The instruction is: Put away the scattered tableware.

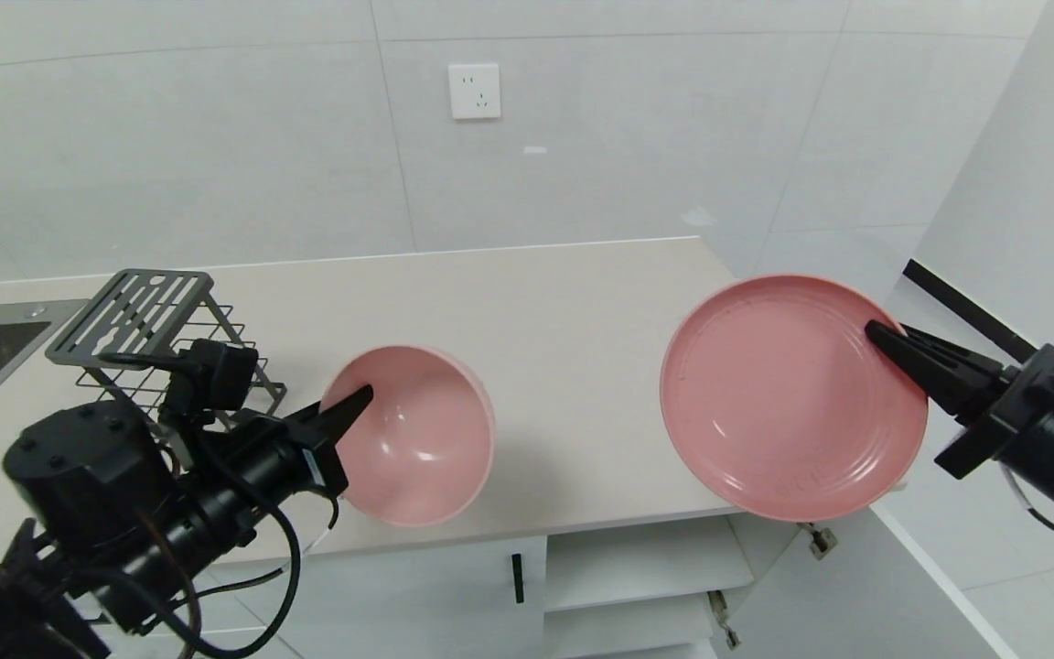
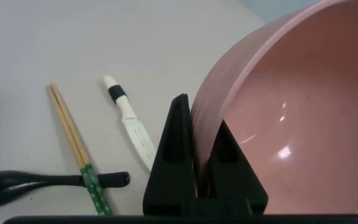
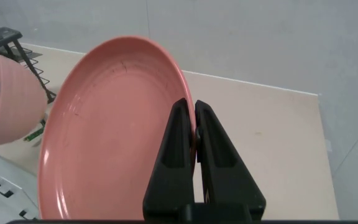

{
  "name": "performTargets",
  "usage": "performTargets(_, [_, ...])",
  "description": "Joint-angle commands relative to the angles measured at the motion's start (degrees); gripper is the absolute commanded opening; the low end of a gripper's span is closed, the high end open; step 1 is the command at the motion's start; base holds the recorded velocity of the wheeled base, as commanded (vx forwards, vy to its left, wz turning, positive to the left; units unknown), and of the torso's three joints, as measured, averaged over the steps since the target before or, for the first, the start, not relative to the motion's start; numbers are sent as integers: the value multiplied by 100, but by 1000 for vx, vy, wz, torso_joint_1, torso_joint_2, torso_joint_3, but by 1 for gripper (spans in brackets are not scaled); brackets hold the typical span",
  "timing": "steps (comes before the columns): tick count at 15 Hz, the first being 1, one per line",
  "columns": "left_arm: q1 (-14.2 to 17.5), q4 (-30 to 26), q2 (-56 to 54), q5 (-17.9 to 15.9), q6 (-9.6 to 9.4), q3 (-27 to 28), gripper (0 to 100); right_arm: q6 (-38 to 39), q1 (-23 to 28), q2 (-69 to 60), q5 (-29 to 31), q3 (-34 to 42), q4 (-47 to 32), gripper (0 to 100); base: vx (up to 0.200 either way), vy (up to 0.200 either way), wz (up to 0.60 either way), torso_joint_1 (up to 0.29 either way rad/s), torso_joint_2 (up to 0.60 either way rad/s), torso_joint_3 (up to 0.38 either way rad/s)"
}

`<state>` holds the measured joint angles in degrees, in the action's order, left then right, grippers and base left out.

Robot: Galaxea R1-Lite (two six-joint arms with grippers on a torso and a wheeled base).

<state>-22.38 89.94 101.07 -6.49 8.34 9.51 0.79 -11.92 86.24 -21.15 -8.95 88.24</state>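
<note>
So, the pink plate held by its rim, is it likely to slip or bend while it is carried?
It is probably stiff: the pink plate shows no sag though the right gripper pinches only one edge. Its glossy surface suggests it may be slippery. Held at the rim alone, it could swing or tilt in the grip.
</note>
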Motion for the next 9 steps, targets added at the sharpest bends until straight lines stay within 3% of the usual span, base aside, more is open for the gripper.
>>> performTargets(1, [-3,6,-677,42,-658,-151,0,-18,6,130,23,-63,159,0,0,0,0,0,0,0])
performTargets(2, [138,6,-677,51,-931,-81,0,-27,6,315,23,-134,176,0,0,0,0,0,0,0])
performTargets(6, [111,6,-791,68,-957,253,0,-835,-47,473,23,-134,176,0,0,0,0,0,0,0])
performTargets(9, [15,6,-861,68,-948,253,0,-835,-214,455,23,-134,176,0,0,0,0,0,0,0])
